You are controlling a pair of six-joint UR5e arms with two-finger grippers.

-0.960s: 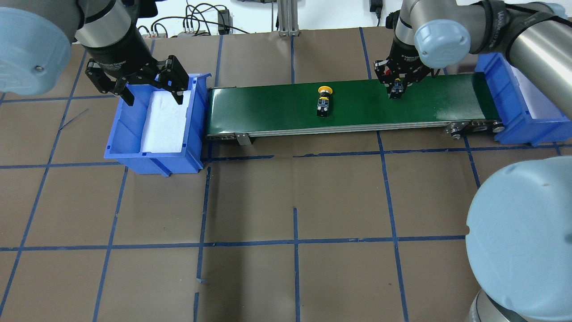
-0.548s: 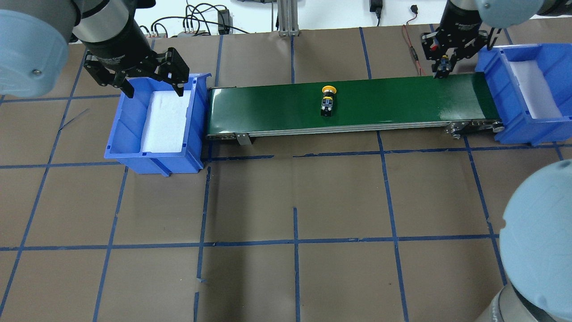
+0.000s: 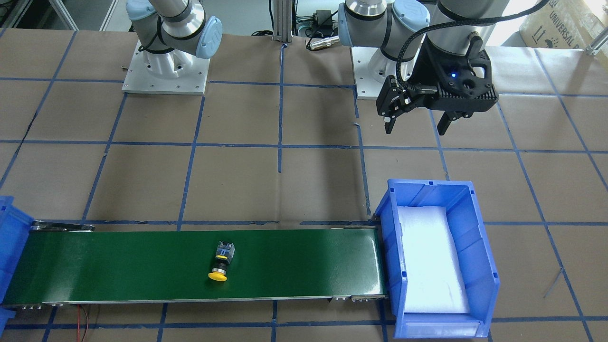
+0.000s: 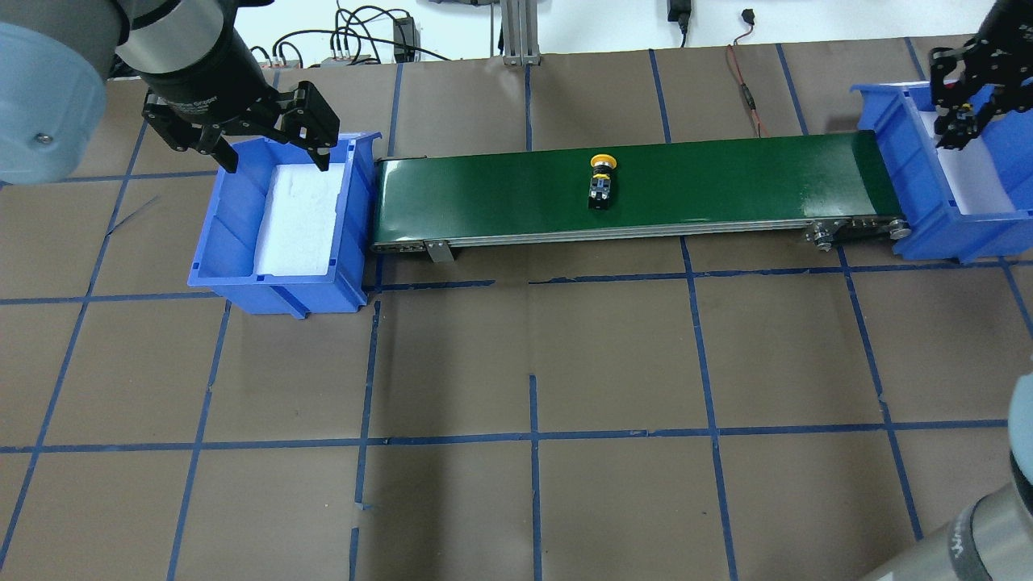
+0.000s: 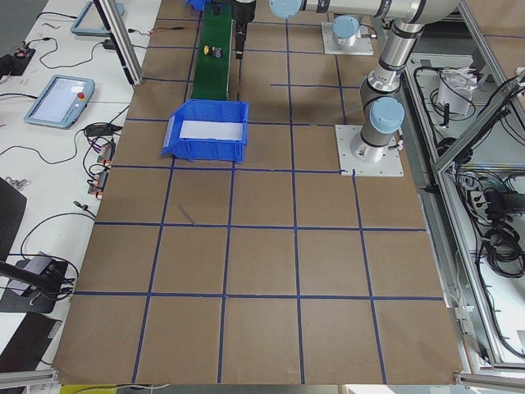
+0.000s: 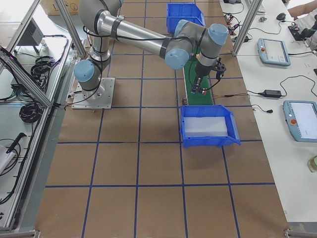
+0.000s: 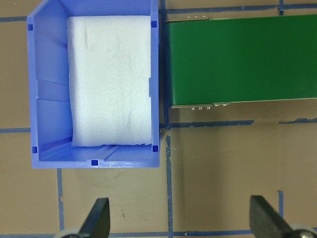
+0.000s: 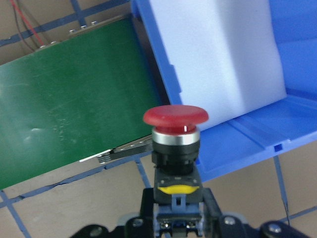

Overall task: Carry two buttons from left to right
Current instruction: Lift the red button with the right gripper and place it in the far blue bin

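My right gripper [image 4: 959, 121] is shut on the red-capped button [image 8: 176, 130] and holds it in the air over the near-left part of the right blue bin [image 4: 928, 219], by the belt's end. In the right wrist view the gripper [image 8: 177, 201] clamps the button's black body, cap pointing away. The yellow-capped button [image 4: 600, 179] lies on its side on the green conveyor belt [image 4: 484, 190], a little left of the middle; it also shows in the front-facing view [image 3: 221, 264]. My left gripper [image 4: 270, 149] is open and empty above the far edge of the left blue bin [image 4: 218, 242].
Both bins hold only a white foam pad; the left one shows in the left wrist view [image 7: 49, 99]. A red wire [image 4: 746, 89] lies on the table behind the belt's right end. Brown paper with blue tape lines covers the table.
My right gripper carried the red button from over the belt rightward to above the right bin. The yellow button drifted a little right on the belt. My left gripper edged back slightly.
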